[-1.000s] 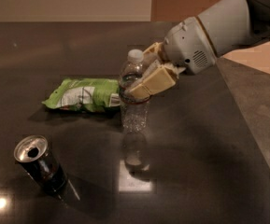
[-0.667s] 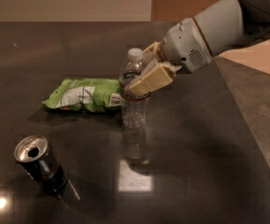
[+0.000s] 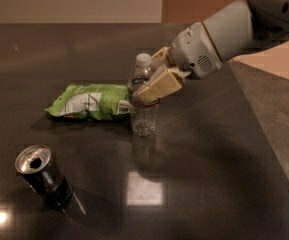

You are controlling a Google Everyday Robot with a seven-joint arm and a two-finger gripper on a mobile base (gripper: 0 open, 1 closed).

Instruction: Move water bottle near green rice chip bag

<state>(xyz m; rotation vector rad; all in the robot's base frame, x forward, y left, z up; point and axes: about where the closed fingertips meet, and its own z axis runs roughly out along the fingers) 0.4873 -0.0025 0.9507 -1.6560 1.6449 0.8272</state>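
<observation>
The water bottle [image 3: 143, 118] stands upright on the dark table, clear with a white cap, its base touching or just short of the right end of the green rice chip bag [image 3: 91, 101]. The bag lies flat to the bottle's left. My gripper [image 3: 149, 86] reaches in from the upper right, and its tan fingers [image 3: 159, 87] are opening around the bottle's upper body, just below the cap.
A dark open drink can [image 3: 43, 176] stands at the front left. The dark table [image 3: 204, 174] ends at an edge on the right, with lighter floor beyond. A wall runs along the back.
The arm has shifted slightly; the bottle stays upright beside the bag, now being released.
</observation>
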